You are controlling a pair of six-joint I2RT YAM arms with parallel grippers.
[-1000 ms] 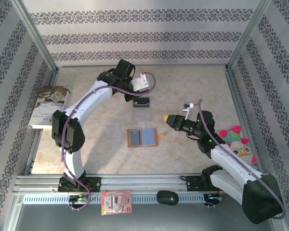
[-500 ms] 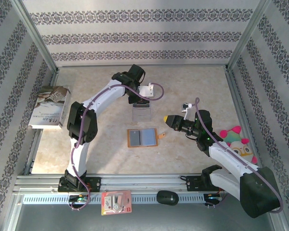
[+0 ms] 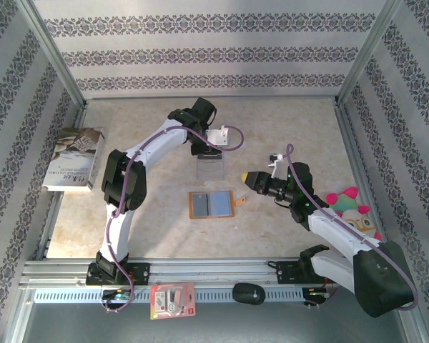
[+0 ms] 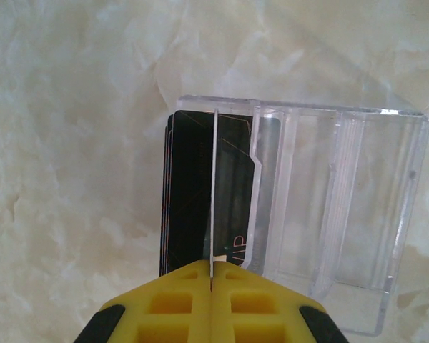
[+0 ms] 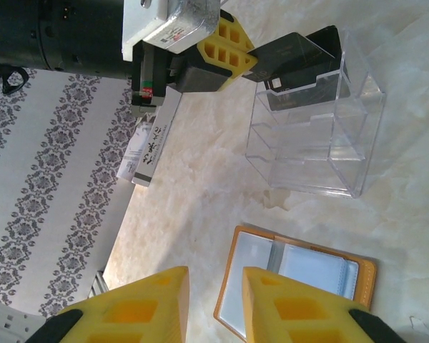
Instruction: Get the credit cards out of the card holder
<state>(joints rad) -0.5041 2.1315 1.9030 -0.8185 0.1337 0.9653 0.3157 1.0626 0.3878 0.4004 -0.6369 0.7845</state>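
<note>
The left gripper (image 4: 211,275) has its yellow jaws pressed together on a thin card (image 4: 214,186), seen edge-on from the left wrist and as a dark rectangle from the right wrist. The card is upright and hangs into the rear slot of the clear stand (image 4: 343,214). Just behind it, in that same slot, stand more black cards (image 4: 189,200), one with pale lettering near its lower end. How many there are cannot be told, as their edges overlap. The right gripper (image 5: 213,279) has its jaws partly apart with nothing between them, and it hovers just beside the card holder (image 5: 300,275) without touching it. The card holder lies open and flat on the desk (image 3: 293,128), near the stand on the side towards the arms, with its orange-tan rim around grey-blue pockets. No dark card shows in those pockets, though a pale one tucked deep would be hard to make out. Judging from this, the task is nearly done: the cards seem to be out of the holder and parked in the stand. What is left is to let go of the held card, and perhaps to check the pockets.
</note>
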